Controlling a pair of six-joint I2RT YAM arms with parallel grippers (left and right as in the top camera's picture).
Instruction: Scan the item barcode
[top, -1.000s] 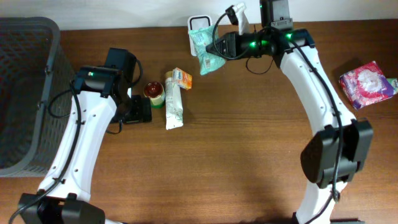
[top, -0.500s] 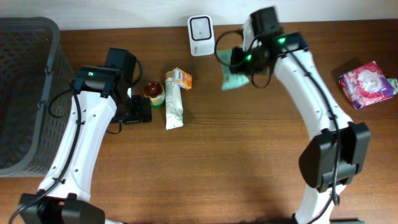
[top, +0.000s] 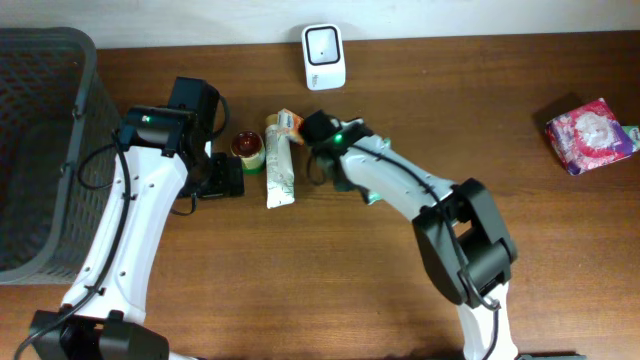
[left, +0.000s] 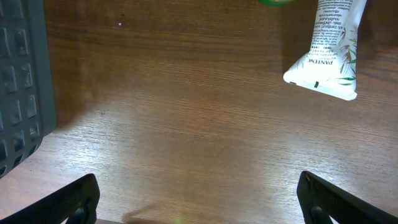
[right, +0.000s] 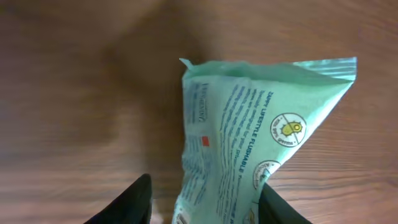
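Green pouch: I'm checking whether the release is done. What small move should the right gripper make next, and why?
Probably open a little wider. The green pouch is still in the air between the parted fingers of the right gripper, with a gap on one side, so opening further should finish the release.

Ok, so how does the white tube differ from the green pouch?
The white tube is long and narrow, with a leaf print; the green pouch is a broad, crumpled bag. The tube lies untouched on the table; the pouch sits between the right fingers. Both carry printed text.
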